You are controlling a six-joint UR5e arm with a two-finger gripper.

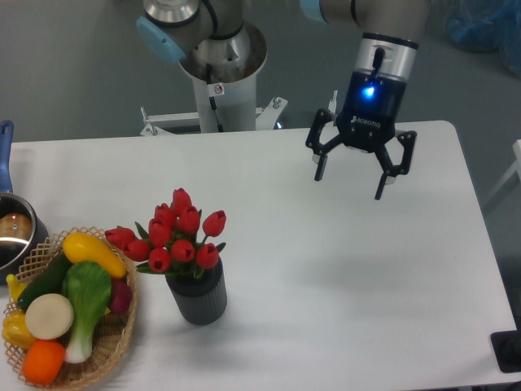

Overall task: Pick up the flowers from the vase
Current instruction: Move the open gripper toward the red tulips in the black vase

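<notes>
The gripper is hanging wide open and empty above the table. Well below-left of it, the flowers are standing upright in the vase, stems tucked inside and waiting to be grasped.

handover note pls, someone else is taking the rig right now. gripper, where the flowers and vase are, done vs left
Gripper: open, empty, in the air over the right half of the table, tilted a lot.
Flowers: red tulips, in the vase, untouched.
Vase: upright, front left of the table, just right of the wicker basket of toy vegetables. Pot at the left edge.
Done: nothing grasped yet.
Left: move the gripper left and down to the bunch, close on it, lift it out of the vase.
</notes>
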